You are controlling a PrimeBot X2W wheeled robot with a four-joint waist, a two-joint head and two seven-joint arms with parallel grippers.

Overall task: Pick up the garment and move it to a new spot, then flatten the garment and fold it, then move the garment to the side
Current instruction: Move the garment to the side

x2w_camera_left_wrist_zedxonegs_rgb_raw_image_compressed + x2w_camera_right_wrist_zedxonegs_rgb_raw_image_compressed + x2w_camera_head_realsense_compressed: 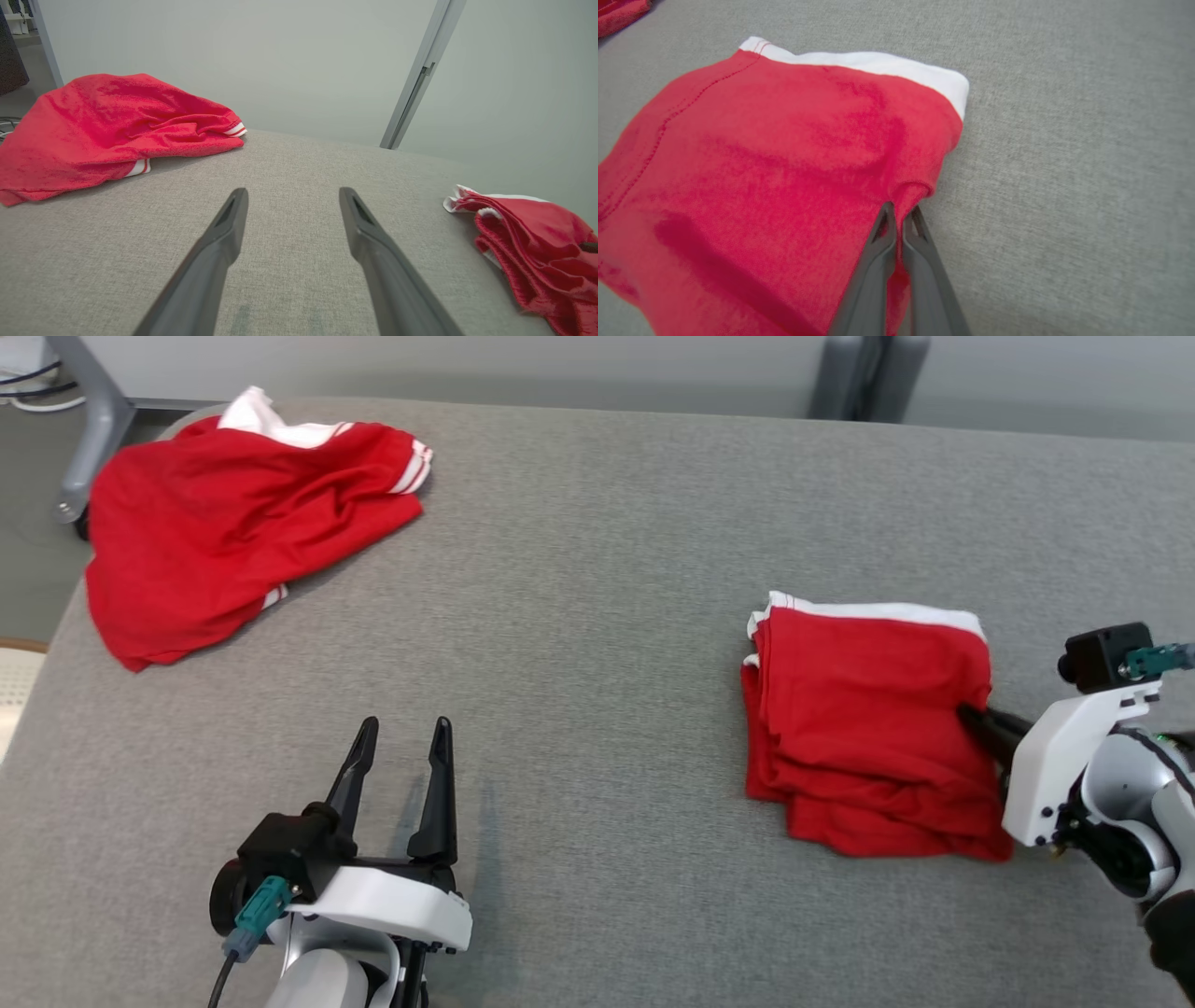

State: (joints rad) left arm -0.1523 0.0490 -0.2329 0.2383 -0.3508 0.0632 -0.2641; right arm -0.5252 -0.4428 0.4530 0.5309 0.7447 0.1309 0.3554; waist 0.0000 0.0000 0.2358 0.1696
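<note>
One folded garment (868, 728); one crumpled garment (224, 532)

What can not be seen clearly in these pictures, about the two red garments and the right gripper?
Right wrist view: how many layers of the folded garment the right gripper pinches; bunched cloth hides the pinched edge.
Left wrist view: the folded garment's right part, cut off by the picture edge.
Head view: what type the crumpled garment is; its own folds hide the shape.
</note>
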